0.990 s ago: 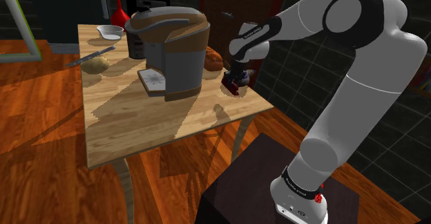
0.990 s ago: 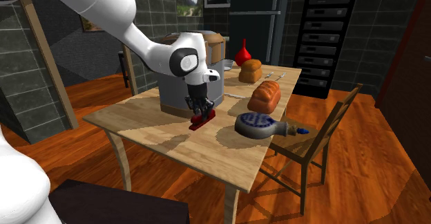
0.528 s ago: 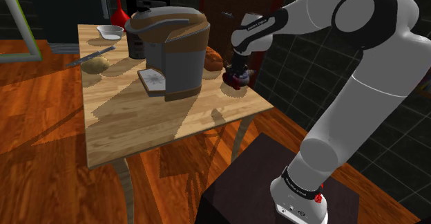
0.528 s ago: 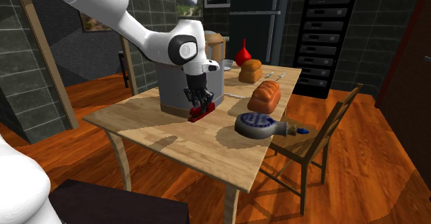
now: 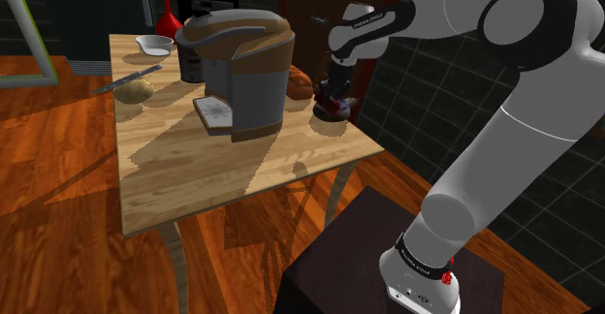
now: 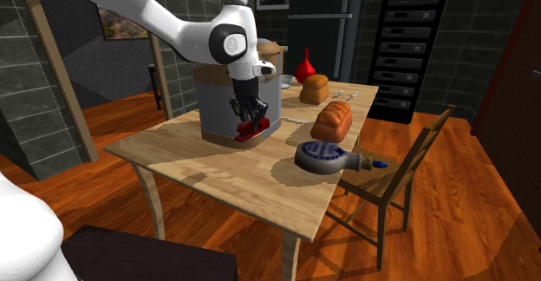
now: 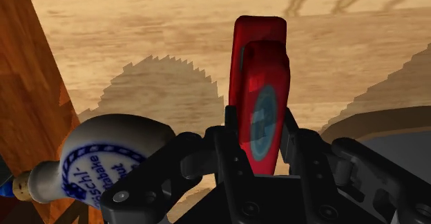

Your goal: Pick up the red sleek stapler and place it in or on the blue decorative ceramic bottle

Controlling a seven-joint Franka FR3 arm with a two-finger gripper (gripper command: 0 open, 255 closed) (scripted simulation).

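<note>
My gripper (image 6: 250,120) is shut on the red stapler (image 6: 252,130) and holds it in the air above the wooden table (image 6: 217,179), in front of the coffee machine. In the wrist view the stapler (image 7: 259,95) stands up between the two black fingers (image 7: 228,143), which clasp its lower end. The bottle (image 6: 325,157) lies on its side on the table, grey-white with blue markings and a corked neck, toward the second exterior view's right of the gripper. The wrist view has the bottle (image 7: 110,153) close beside the hand. In the shoulder view the gripper (image 5: 333,97) hangs near the table's right edge.
A large brown-topped coffee machine (image 6: 227,97) stands just behind the gripper. A bread loaf (image 6: 332,120) lies beyond the bottle, with a smaller loaf (image 6: 315,88) and a red vase (image 6: 304,66) further back. A wooden chair (image 6: 407,162) stands at the table's side. A bowl (image 5: 153,43) and a potato (image 5: 136,91) sit at the far end.
The gripper has risen off the table with the stapler in it, almost straight up. The bottle has not moved.
</note>
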